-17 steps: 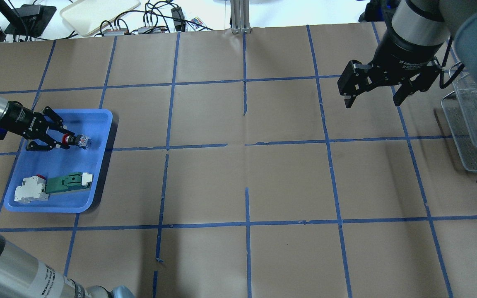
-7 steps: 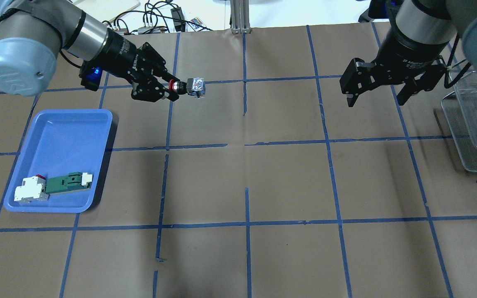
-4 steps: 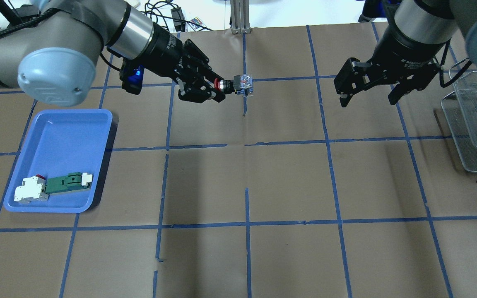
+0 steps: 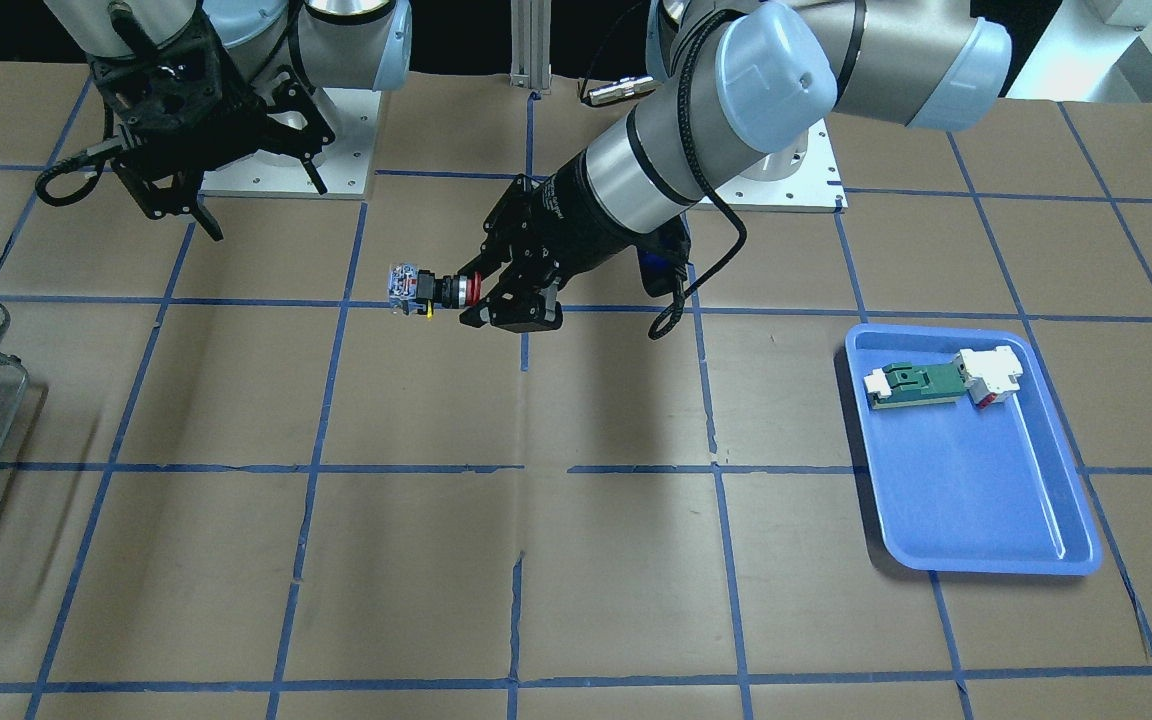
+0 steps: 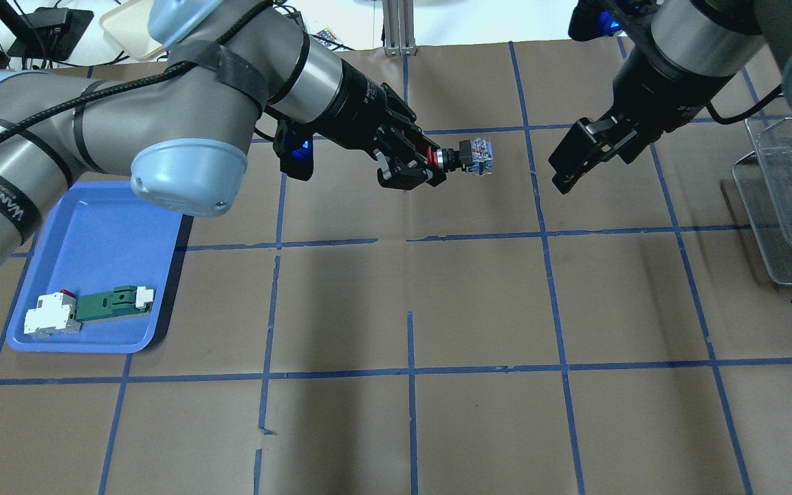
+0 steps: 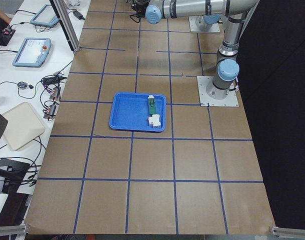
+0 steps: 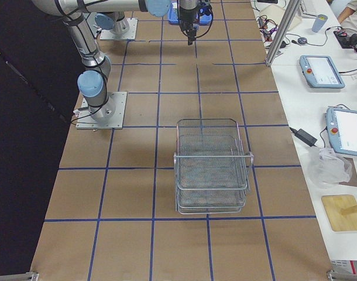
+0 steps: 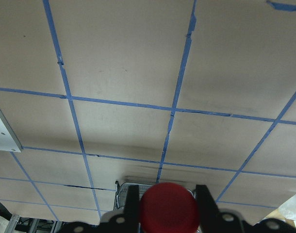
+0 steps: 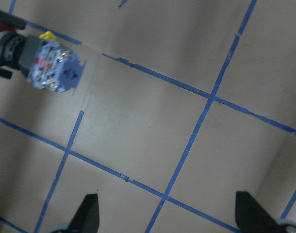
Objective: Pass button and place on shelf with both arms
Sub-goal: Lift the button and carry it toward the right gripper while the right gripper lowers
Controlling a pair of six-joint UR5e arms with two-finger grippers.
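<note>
Since the previous look, your left gripper (image 5: pixel 435 163) has carried the button (image 5: pixel 473 152) further across, away from the blue tray (image 5: pixel 104 206) and closer to the right gripper (image 9: pixel 167 216). Its jaws are closed on the red cap and black collar, with the blue-and-white block sticking out beyond the fingertips. You'll see the right jaws spread wide and holding nothing. The button hangs ahead of them and off to one side, not yet between them. The shelf (image 7: pixel 210 121) stands to the right of the right jaws.
</note>
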